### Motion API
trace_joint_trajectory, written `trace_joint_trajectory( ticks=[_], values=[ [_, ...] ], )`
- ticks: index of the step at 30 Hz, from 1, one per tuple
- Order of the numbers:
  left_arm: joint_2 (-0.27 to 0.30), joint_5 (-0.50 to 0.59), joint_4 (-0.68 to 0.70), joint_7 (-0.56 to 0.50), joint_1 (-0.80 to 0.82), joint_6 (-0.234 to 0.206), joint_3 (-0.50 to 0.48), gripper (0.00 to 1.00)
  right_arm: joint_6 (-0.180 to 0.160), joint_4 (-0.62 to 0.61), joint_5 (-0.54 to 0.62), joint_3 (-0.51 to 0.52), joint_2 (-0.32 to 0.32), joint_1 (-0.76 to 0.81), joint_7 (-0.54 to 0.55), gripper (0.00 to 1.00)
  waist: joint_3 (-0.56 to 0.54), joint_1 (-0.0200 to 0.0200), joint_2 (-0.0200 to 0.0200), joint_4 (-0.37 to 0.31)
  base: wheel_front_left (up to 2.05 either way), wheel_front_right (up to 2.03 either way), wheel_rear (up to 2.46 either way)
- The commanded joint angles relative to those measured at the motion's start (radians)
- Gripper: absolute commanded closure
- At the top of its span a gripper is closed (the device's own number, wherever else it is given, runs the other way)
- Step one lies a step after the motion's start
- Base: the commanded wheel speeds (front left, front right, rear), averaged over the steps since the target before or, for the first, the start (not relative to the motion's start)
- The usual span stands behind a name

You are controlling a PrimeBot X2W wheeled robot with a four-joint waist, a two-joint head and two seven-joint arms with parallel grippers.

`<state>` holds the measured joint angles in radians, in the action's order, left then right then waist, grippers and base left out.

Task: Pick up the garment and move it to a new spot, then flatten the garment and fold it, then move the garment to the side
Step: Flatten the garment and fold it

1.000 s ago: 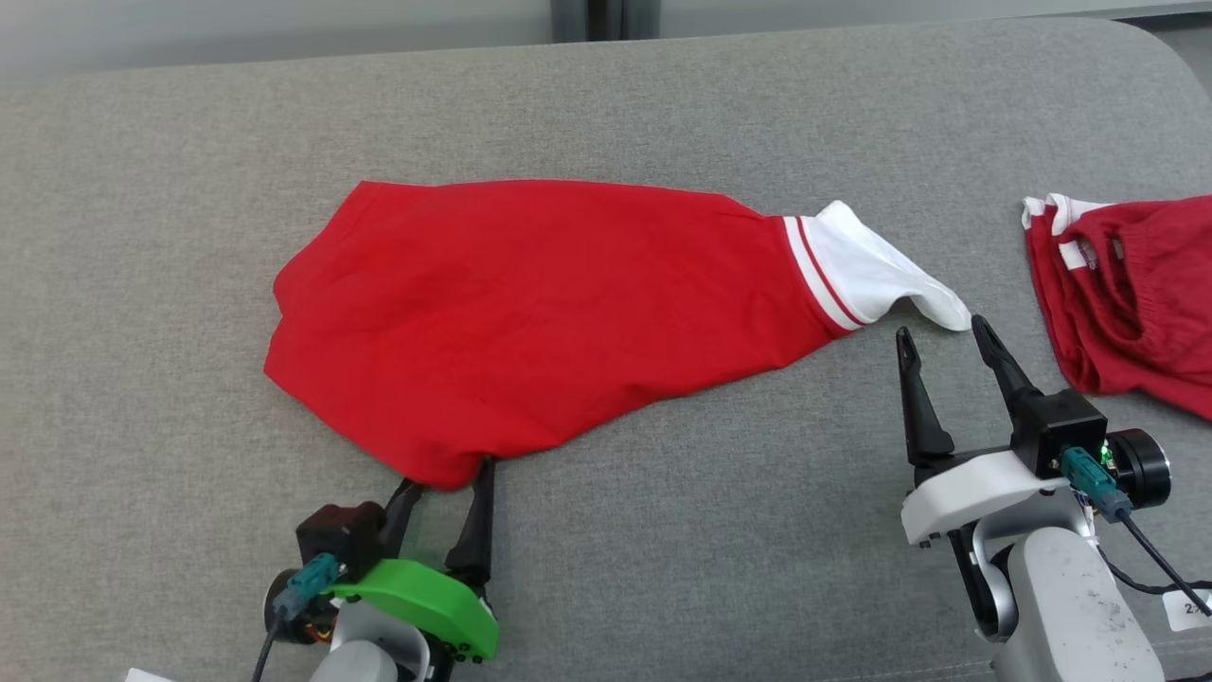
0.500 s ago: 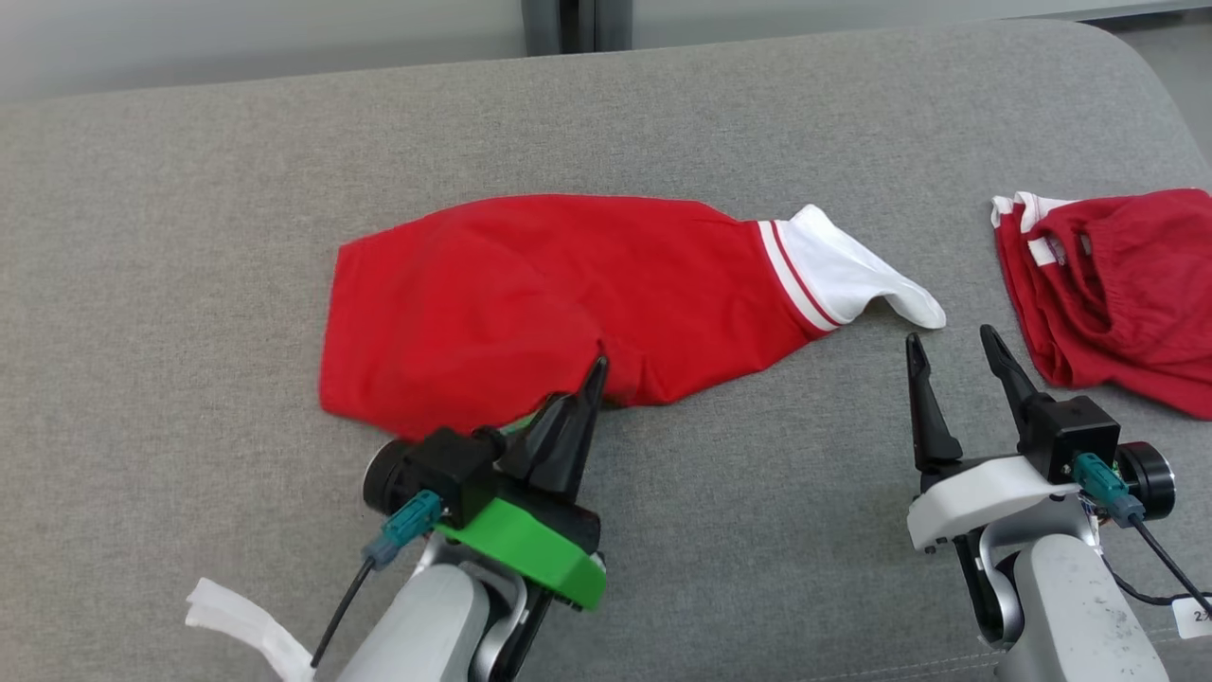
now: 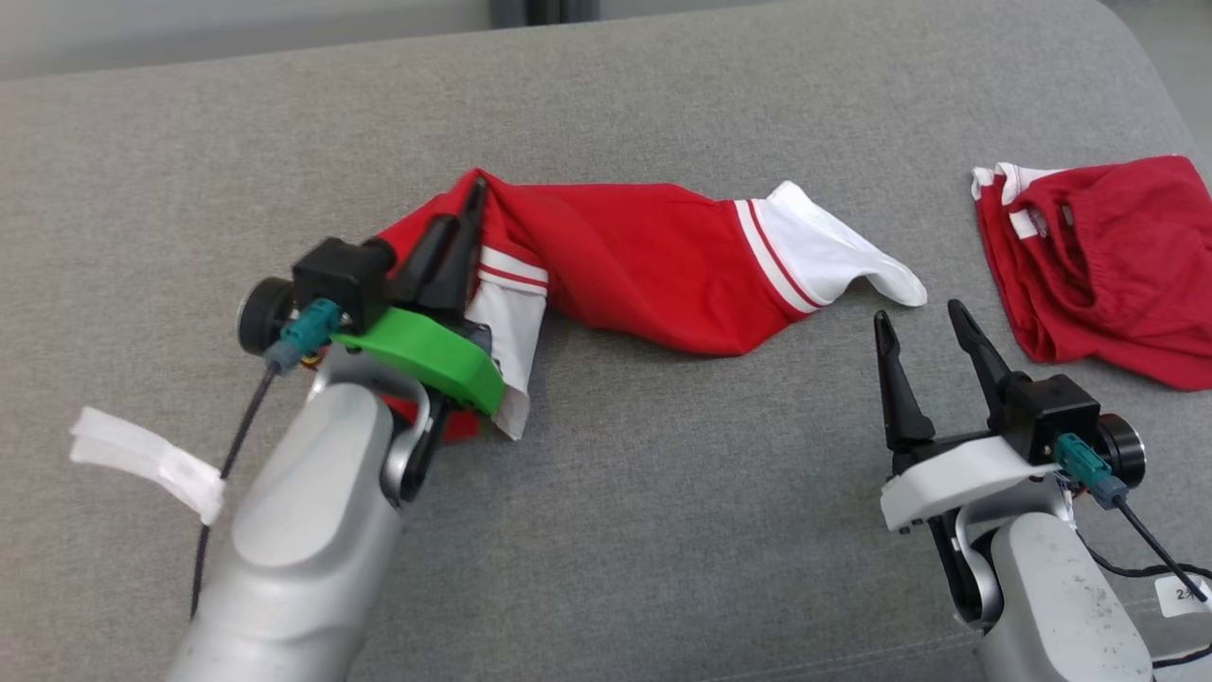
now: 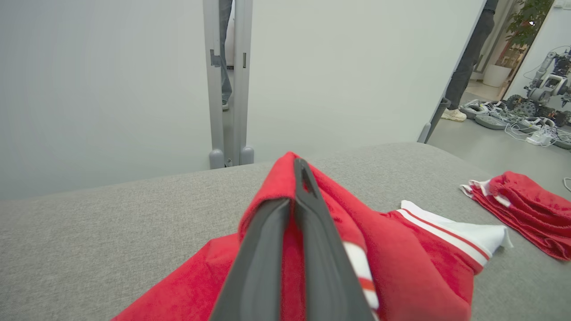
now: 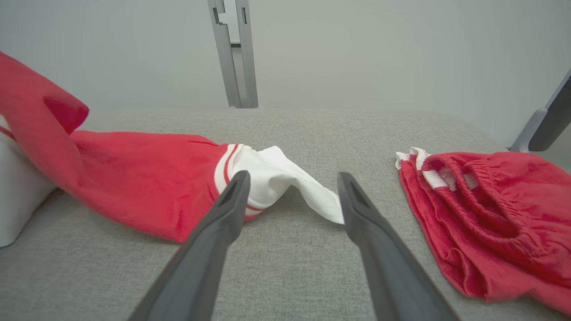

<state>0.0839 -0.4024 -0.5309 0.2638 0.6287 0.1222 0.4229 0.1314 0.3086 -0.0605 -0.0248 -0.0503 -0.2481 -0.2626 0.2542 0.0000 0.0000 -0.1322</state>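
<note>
The left gripper [image 3: 462, 205] is clamped tight on a raised fold of the red shirt [image 3: 644, 260], which lies well left of the red shorts [image 3: 1117, 256] (white cuff [image 3: 833, 256] nearest them). The right gripper [image 3: 918, 314], fingers spread and empty, hovers just left of the shorts.

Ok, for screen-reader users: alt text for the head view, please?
The left gripper, shut on a red garment, holds one end up off a grey surface. The right gripper sits open near the garment's white cuff; red shorts lie far right.
</note>
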Motion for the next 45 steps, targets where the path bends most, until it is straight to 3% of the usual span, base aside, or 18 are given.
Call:
trace_joint_trajectory(
  ticks=[1,6,7,8,9,15,23,30,38,45],
  values=[
    [0.018,0.023,-0.036,0.000,0.046,-0.009,-0.027,1.00,-0.002,-0.008,-0.013,-0.011,-0.001,-0.020,-0.003,0.00,0.061,0.0000,0.0000,-0.055,0.00,0.00,0.00],
    [0.058,0.058,-0.164,0.000,0.125,-0.030,-0.107,1.00,-0.002,-0.024,-0.039,-0.039,-0.001,-0.049,-0.003,0.00,0.119,0.0000,0.0000,-0.094,0.00,0.00,0.00],
    [0.063,0.064,-0.190,0.000,0.131,-0.035,-0.122,0.84,-0.002,-0.027,-0.045,-0.043,-0.001,-0.052,-0.003,0.00,0.126,0.0000,0.0000,-0.098,0.00,0.00,0.00],
    [0.064,0.060,-0.213,0.000,0.135,-0.039,-0.140,0.07,-0.002,-0.030,-0.050,-0.051,-0.001,-0.056,-0.003,0.00,0.131,0.0000,0.0000,-0.099,0.00,0.00,0.00],
    [0.065,0.064,-0.224,0.000,0.135,-0.041,-0.151,0.00,-0.002,-0.035,-0.055,-0.059,-0.001,-0.061,-0.003,0.00,0.132,0.0000,0.0000,-0.098,0.00,0.00,0.00],
    [0.042,0.090,-0.190,0.000,0.080,-0.030,-0.218,0.00,-0.002,-0.067,-0.070,-0.126,-0.001,-0.069,-0.003,0.00,0.106,0.0000,0.0000,-0.045,0.00,0.00,0.00],
    [-0.018,0.131,-0.008,0.000,-0.083,-0.013,-0.306,0.00,-0.002,-0.072,-0.058,-0.264,-0.002,-0.069,-0.003,0.00,0.038,0.0000,0.0000,0.089,0.00,0.00,0.00],
    [-0.032,0.104,0.100,0.000,-0.235,-0.014,-0.314,0.00,-0.002,0.003,-0.046,-0.360,-0.002,-0.089,-0.003,0.00,0.007,0.0000,0.0000,0.217,0.00,0.00,0.00],
    [-0.032,0.033,0.140,0.000,-0.342,-0.045,-0.236,0.00,-0.002,0.177,-0.016,-0.326,-0.003,-0.139,-0.003,0.00,0.023,0.0000,0.0000,0.344,0.00,0.00,0.00],
    [-0.032,0.014,0.159,0.000,-0.354,-0.059,-0.204,0.00,-0.002,0.280,0.025,-0.252,-0.003,-0.176,-0.003,0.00,0.046,0.0000,0.0000,0.394,0.00,0.00,0.00]
  ],
)
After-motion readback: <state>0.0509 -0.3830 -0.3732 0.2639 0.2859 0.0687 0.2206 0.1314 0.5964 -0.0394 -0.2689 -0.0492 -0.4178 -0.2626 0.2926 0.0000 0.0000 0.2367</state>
